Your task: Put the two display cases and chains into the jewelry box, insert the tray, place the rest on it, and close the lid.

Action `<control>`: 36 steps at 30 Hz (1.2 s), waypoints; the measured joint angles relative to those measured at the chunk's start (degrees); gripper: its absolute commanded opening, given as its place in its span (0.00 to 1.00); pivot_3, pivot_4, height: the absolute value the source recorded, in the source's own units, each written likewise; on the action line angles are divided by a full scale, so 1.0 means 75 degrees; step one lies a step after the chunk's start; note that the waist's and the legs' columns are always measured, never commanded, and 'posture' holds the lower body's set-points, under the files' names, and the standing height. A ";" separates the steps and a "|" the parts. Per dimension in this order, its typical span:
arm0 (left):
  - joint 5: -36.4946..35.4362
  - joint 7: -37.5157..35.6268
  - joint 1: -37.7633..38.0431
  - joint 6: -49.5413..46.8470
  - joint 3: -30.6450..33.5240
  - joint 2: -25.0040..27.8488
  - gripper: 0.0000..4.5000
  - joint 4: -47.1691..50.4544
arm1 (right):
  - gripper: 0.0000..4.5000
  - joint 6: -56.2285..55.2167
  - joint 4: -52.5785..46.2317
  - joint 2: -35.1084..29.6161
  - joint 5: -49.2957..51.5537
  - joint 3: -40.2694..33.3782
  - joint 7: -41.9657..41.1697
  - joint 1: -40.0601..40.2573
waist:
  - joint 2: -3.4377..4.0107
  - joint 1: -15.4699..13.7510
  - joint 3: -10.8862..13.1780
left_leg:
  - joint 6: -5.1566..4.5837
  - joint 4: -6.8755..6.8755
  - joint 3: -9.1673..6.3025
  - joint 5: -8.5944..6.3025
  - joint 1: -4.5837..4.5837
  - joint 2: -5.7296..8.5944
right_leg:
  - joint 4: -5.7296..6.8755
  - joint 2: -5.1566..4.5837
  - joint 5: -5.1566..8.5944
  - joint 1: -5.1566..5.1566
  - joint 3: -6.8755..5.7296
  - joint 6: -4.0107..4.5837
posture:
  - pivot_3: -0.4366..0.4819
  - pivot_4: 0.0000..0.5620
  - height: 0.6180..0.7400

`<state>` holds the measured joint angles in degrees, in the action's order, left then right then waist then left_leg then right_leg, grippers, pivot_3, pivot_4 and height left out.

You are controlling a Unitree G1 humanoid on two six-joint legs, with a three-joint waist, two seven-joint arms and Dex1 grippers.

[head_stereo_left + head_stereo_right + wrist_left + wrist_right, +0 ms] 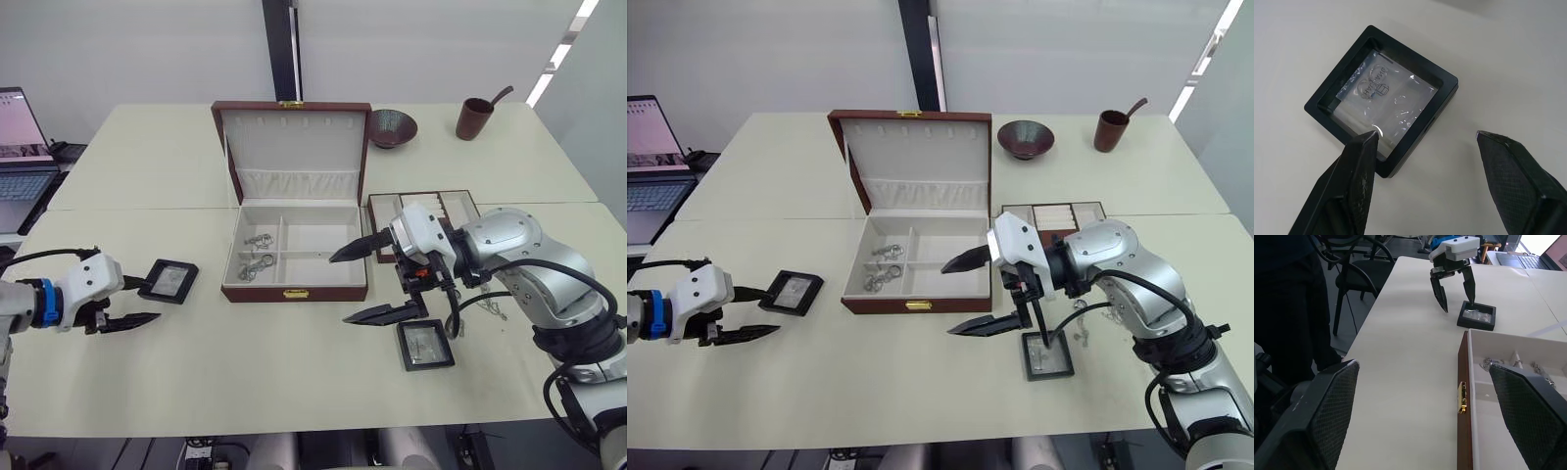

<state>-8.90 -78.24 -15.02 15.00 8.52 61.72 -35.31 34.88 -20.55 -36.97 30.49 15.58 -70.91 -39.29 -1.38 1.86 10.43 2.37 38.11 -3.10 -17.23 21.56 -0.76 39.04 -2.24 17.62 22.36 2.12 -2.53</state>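
While the large reddish-brown leather-look jewelry box [294, 262] stands with its cream-lined hinged lid [293, 147] up and the silvery chains [258, 257] already in the two left compartments, both small square black-framed display cases stay out on the pale table [196, 372]. Left gripper [130, 302] part open, one fingertip [1369, 142] over the near edge of the left case [1382, 117], seemingly touching, though hard to judge. Could skid or tip that flat case if closed off-centre. Right gripper [364, 283] spread, hanging between box front and right case [425, 345]; that case lies low, hard to pinch. Shallow reddish-brown tray [446, 208] waits behind the right arm, liable to a knock
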 measured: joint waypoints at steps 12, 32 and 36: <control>0.0401 0.0192 -0.0589 0.0947 -0.0491 -0.0106 0.05 -0.0818 | 1.00 0.0407 -0.0213 0.0002 0.0331 -0.0122 0.0141 -0.0008 | -0.0001 0.0003 -0.0001 | 0.0000 0.0003 -0.0002 0.0000 -0.0001 0.0005 | 0.0003 0.0001 0.0000 -0.0001 -0.0004 0.0000 | 0.48 0.27 1.00; -0.1987 -0.0470 0.0595 -0.2897 0.0825 0.0959 0.01 0.4532 | 1.00 0.0568 -0.0273 -0.0439 0.0495 -0.0456 0.0523 0.0425 | -0.0001 -0.0014 0.0000 | 0.0000 0.0015 -0.0017 0.0001 0.0027 -0.0006 | 0.0001 -0.0003 -0.0001 0.0003 0.0000 -0.0003 | 0.48 0.27 1.00; -0.2277 -0.0129 -0.0985 -0.4106 -0.0103 0.0460 0.01 0.5438 | 1.00 0.0565 -0.0352 -0.0697 0.0307 -0.0752 0.0846 0.0710 | 0.0004 -0.0059 0.0003 | -0.0001 0.0043 -0.0025 0.0001 0.0030 0.0019 | 0.0010 0.0015 -0.0003 -0.0014 -0.0021 -0.0006 | 0.48 0.27 1.00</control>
<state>-25.98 -79.20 -22.41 -15.80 7.75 65.17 5.47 39.12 -23.19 -42.20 32.79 9.93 -64.56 -33.97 -1.35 1.42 10.45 2.36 38.43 -3.29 -17.22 21.79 -0.62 39.12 -2.13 17.60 22.25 1.97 -2.58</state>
